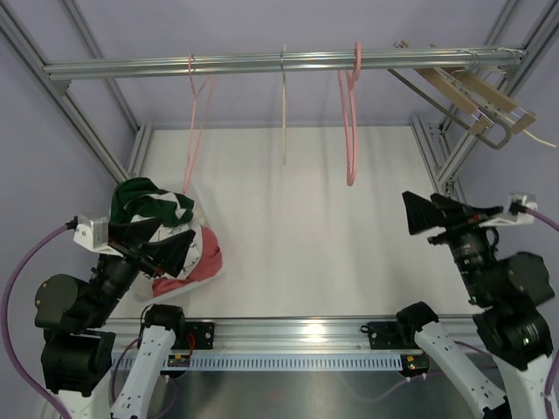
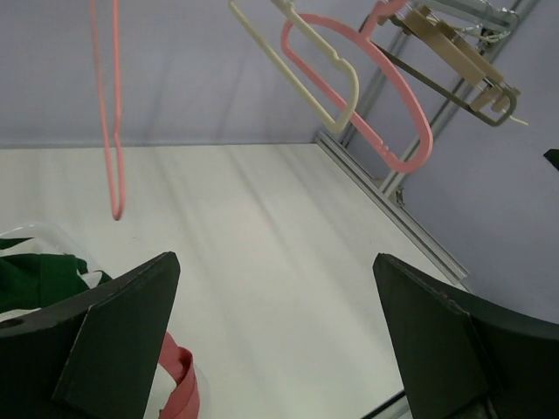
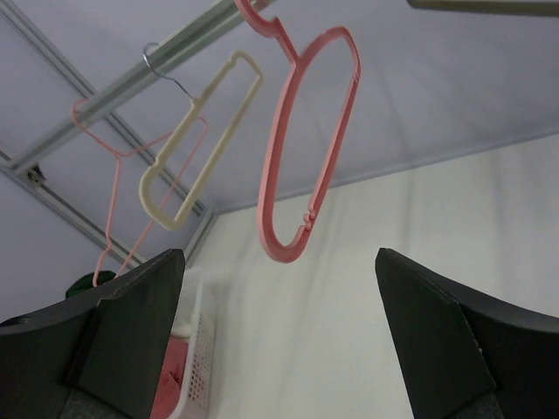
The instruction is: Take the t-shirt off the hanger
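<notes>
1. T-shirt [image 1: 148,202], green-white, lies heaped in the basket [image 3: 199,345] at the table's [image 1: 306,227] near left corner.
2. Pink hanger [image 1: 351,131] hangs toward the far edge.
3. Left gripper [image 2: 279,349] and right gripper [image 3: 279,349] gape wide, empty.

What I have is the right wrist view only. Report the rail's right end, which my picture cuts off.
Observer: Only wooden hangers hang there, tilted and bare, with no shirt on them.
Operator: Now tell me what lies in the basket.
Observer: The top view shows a green and white garment heaped there beside a pink one, at the left side of the table.
Operator: Give me the left arm.
Observer: The left gripper is open and empty, over that heap.
</notes>
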`<state>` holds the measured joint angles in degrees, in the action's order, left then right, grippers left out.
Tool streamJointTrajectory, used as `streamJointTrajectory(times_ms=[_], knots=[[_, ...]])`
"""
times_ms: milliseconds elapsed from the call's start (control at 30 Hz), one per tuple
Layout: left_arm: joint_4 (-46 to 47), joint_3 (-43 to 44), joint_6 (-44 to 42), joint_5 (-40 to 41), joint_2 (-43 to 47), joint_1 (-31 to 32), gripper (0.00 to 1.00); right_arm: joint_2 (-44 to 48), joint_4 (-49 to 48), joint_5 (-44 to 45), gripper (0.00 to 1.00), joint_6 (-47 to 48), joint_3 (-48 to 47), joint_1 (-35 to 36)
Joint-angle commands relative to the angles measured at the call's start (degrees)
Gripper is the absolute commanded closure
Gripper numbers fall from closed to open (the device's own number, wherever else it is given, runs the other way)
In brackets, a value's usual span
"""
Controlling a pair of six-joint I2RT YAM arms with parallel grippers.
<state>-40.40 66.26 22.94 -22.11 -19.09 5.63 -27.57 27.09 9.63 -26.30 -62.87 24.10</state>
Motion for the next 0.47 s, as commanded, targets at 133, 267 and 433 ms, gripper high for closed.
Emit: streamJointTrajectory(times_ms=[133, 267, 433], knots=[[1.29, -5.08, -2.28, -11.46, 1.42, 0.96, 0.01, 12.79, 5.86, 8.56, 0.01, 0.02, 4.86, -0.02], [2.17, -7.28, -2.55, -12.70, 1.08, 2.98, 0.01, 16.23, 4.38, 9.79, 0.01, 0.11, 7.58, 0.07], [2.70, -7.03, -2.81, -12.61, -0.85, 4.65, 0.01, 15.10, 2.88, 10.07, 0.01, 0.81, 6.36, -0.02]])
